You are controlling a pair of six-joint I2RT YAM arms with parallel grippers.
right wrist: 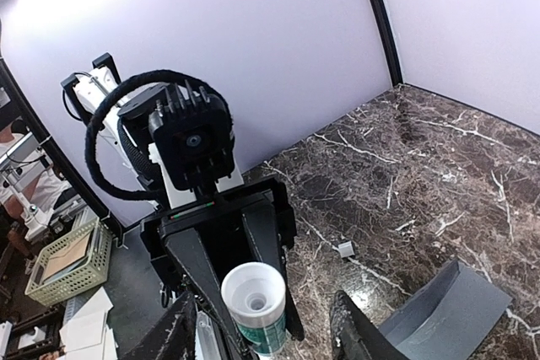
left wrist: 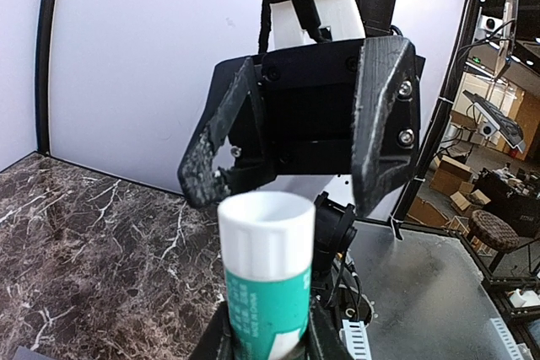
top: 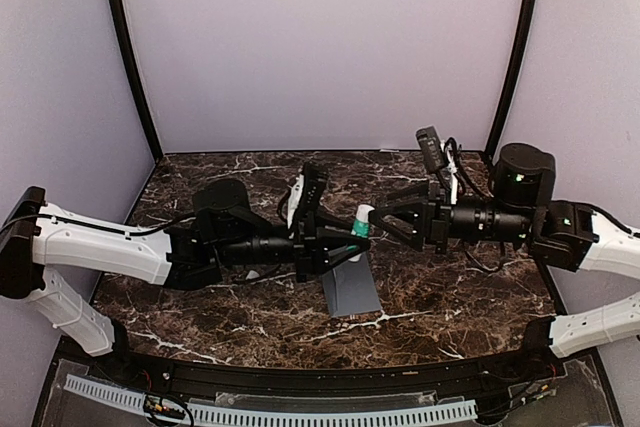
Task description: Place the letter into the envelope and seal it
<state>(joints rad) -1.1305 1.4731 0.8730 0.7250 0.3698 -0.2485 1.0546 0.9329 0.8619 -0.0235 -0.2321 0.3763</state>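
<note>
The blue-grey envelope [top: 352, 287] lies flat on the marble table just below both grippers; it also shows in the right wrist view [right wrist: 447, 314]. The tan letter is not in view. My left gripper [top: 350, 234] is shut on a white-and-green glue stick [top: 361, 220] and holds it above the table, its white end toward the right arm. The left wrist view shows the stick [left wrist: 266, 276] upright between the jaws. My right gripper [top: 385, 215] is open, its fingers on either side of the stick's white end [right wrist: 253, 297] without touching it.
A small white piece [right wrist: 344, 249] lies on the marble table [top: 200, 307] beyond the envelope. Lilac walls close the back and sides. Both arms meet over the table's middle.
</note>
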